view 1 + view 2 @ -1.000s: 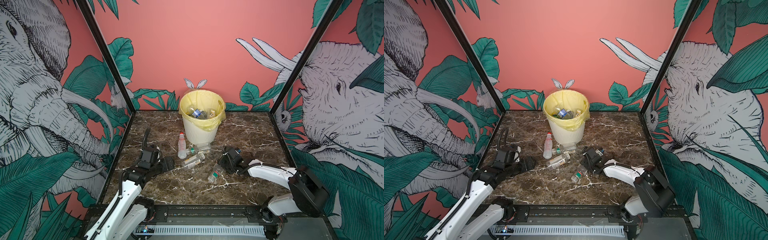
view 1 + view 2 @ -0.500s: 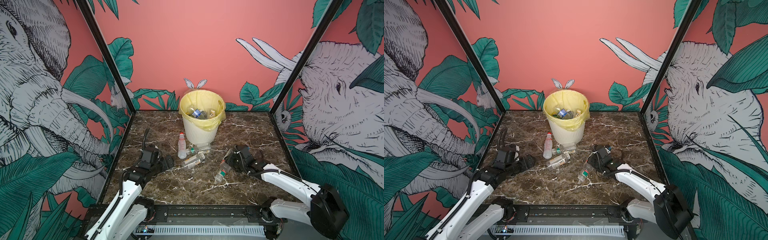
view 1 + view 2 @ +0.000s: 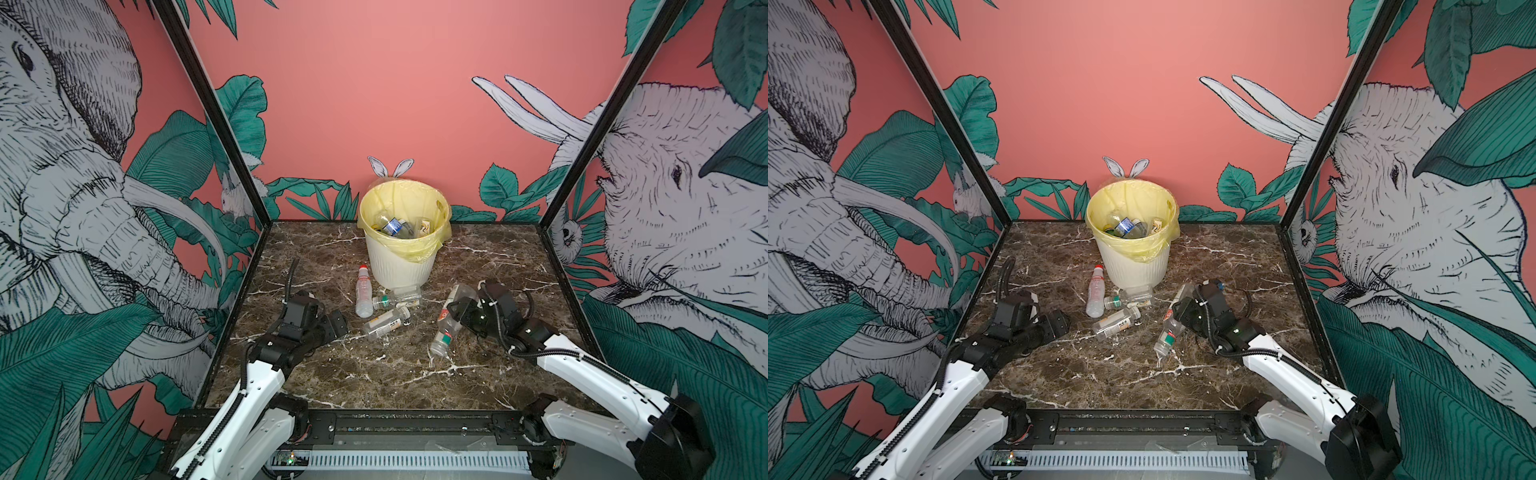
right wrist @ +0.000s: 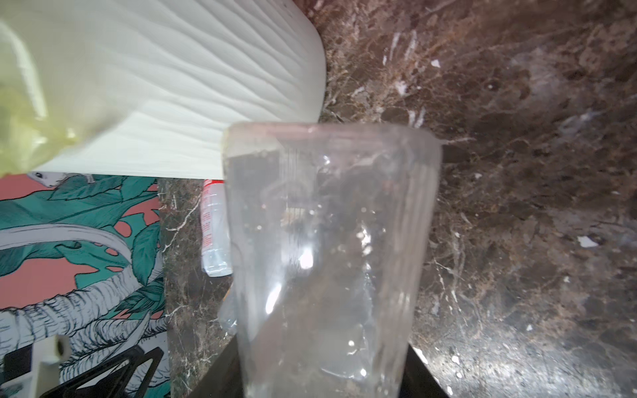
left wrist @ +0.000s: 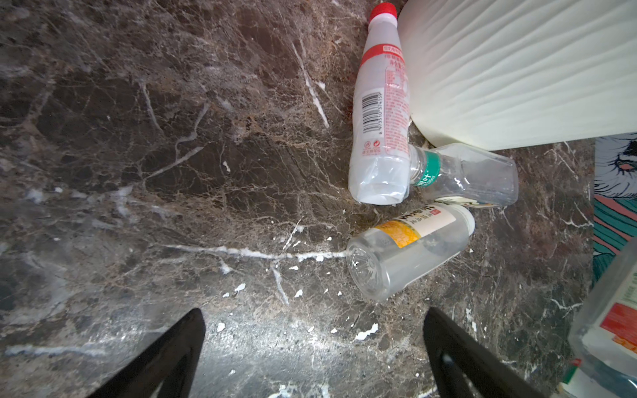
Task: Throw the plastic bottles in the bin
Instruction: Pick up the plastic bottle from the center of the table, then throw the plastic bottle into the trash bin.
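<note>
Right wrist view: the right tool (image 4: 322, 375) is closed around a clear bottle (image 4: 331, 241) at mid-body — probably so it can swing over the rim of the bin (image 4: 172, 86), standing far and left of it. The bottle looks thin and dented, its green-banded neck hanging toward the desk (image 3: 374, 382). The left tool (image 5: 313, 344) gapes wide, empty, facing a red-capped bottle (image 5: 379, 113) lying just beside the bin's foot.
</note>
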You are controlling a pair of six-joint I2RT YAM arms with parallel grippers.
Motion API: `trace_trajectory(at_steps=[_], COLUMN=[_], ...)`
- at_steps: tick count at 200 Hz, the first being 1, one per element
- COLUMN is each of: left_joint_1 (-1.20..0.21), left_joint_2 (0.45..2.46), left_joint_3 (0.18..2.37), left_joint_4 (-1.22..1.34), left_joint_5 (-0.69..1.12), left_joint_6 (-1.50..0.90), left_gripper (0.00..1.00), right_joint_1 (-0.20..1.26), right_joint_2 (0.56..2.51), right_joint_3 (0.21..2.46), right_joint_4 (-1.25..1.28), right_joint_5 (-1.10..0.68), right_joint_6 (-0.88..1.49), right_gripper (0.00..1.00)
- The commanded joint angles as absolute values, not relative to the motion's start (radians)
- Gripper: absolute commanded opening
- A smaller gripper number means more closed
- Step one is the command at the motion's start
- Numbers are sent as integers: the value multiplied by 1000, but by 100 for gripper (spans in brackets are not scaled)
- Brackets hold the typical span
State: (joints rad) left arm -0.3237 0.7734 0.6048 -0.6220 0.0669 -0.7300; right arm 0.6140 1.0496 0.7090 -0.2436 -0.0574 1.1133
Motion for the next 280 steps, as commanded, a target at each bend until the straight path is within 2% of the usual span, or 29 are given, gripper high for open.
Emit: trace_trajectory(at_steps=[1, 135, 231, 280], left_joint_1=[-318, -317, -318, -318], left_joint_2=[753, 735, 742, 763], left_joint_3=[589, 575, 600, 601], left_joint_4=[-621, -638, -654, -640], left_joint_5=[49, 46, 19, 33], left_joint_6=[-735, -729, -706, -710], left_gripper=[99, 99, 99, 99], right_joint_1=[612, 599, 564, 566], right_joint_2=[1029, 1049, 975, 1105], right_joint_3=[767, 943, 925, 1149], right_joint_4=[-190, -185, -210, -224], right_joint_5=[-76, -94, -103, -128], right_joint_6=[1067, 997, 958, 894], right_gripper=[52, 52, 53, 52])
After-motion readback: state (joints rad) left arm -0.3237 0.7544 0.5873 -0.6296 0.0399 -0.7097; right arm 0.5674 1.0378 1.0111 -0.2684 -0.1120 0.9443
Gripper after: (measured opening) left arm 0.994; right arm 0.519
